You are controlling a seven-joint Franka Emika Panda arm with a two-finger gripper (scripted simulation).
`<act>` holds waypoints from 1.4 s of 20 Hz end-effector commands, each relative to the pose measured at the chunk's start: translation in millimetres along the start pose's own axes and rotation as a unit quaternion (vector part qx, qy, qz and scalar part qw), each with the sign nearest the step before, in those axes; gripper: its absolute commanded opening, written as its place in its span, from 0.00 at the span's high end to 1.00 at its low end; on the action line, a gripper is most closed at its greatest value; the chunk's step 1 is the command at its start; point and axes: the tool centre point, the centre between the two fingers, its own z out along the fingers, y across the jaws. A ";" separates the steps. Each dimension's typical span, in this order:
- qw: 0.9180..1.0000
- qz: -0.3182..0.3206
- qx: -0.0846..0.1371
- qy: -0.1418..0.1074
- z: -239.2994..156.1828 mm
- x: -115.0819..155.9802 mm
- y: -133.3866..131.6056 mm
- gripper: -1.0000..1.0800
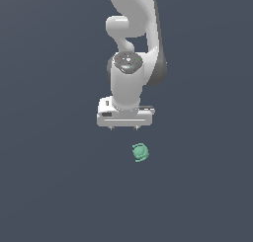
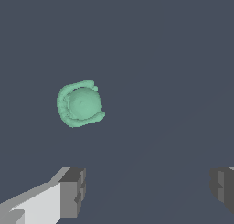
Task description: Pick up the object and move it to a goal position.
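Note:
The object point(image 1: 140, 152) is a small teal-green rounded lump with a thin curved loop on its side, lying on the dark grey floor. In the wrist view the object point(image 2: 80, 104) is seen from above, with its loop wrapped around one side. My white gripper point(image 1: 123, 128) hangs above the floor, behind the object and slightly toward the exterior view's left. It is open: the wrist view shows the gripper point(image 2: 148, 191) with its two grey fingertips point(image 2: 73, 191) far apart and nothing between them. The object lies clear of the fingers, not touched.
The white Panda arm point(image 1: 133, 33) rises from the gripper toward the top of the exterior view. Plain dark grey floor point(image 1: 49, 186) surrounds the object on all sides.

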 end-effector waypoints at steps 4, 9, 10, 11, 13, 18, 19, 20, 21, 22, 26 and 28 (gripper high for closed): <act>0.999 -0.041 0.004 0.000 20.8 17.2 -21.9 0.04; 0.996 -0.088 0.012 0.001 46.3 34.8 -48.3 0.04; 0.995 -0.096 0.014 0.001 50.6 37.4 -52.8 0.04; 0.995 -0.102 0.015 0.001 54.6 39.7 -56.9 0.04; 0.993 -0.114 0.018 0.002 61.4 43.5 -63.9 0.04; 0.991 -0.131 0.022 0.003 72.0 49.0 -74.6 0.04; 0.991 -0.133 0.023 0.003 73.0 49.4 -75.6 0.04; 0.991 -0.134 0.023 0.003 73.6 49.7 -76.2 0.04; 0.991 -0.134 0.023 0.003 73.8 49.8 -76.4 0.04; 0.991 -0.132 0.023 0.002 73.2 48.9 -75.6 0.04; 0.991 -0.132 0.023 0.002 79.5 48.9 -75.7 0.04; 0.991 -0.133 0.023 0.002 87.1 48.8 -76.2 0.04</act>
